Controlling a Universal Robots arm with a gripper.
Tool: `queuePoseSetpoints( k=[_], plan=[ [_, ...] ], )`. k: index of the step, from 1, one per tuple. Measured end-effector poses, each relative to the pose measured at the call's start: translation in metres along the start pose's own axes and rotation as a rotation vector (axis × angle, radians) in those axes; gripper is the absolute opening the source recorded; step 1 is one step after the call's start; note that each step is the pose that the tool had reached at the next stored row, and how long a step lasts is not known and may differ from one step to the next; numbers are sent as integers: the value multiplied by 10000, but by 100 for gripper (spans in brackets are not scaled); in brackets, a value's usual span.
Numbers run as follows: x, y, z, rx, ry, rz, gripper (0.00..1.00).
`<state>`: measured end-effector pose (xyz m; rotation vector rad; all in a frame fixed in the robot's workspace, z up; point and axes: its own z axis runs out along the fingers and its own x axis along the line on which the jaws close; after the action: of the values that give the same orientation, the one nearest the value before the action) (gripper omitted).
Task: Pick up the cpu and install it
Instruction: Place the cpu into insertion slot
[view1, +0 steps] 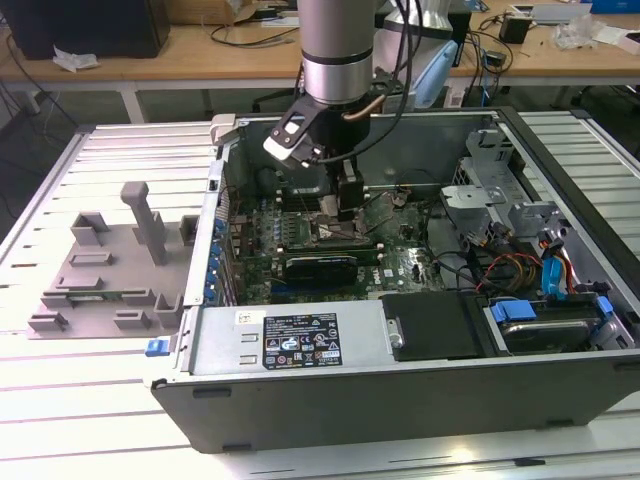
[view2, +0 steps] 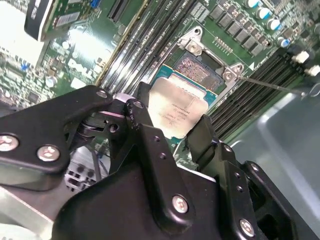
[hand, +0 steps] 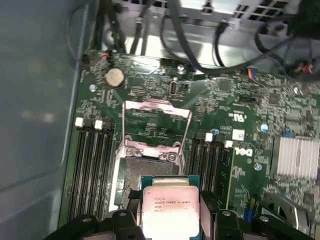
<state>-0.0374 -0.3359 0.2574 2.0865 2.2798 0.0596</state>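
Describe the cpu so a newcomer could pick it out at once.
Look into the open computer case and down to the green motherboard, where the arm's gripper reaches in. Between its black fingers, over the open socket, sits the cpu: a flat square chip whose shiny silver top and thin green edge set it apart from the dark memory slots alongside.
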Motion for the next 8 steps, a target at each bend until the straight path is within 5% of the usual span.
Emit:
queuePoseSetpoints(
  k=[3,8],
  plan=[
    [0,0,5,9,-43,647,55],
    [15,-1,41,8,-42,658,55]
  ],
)
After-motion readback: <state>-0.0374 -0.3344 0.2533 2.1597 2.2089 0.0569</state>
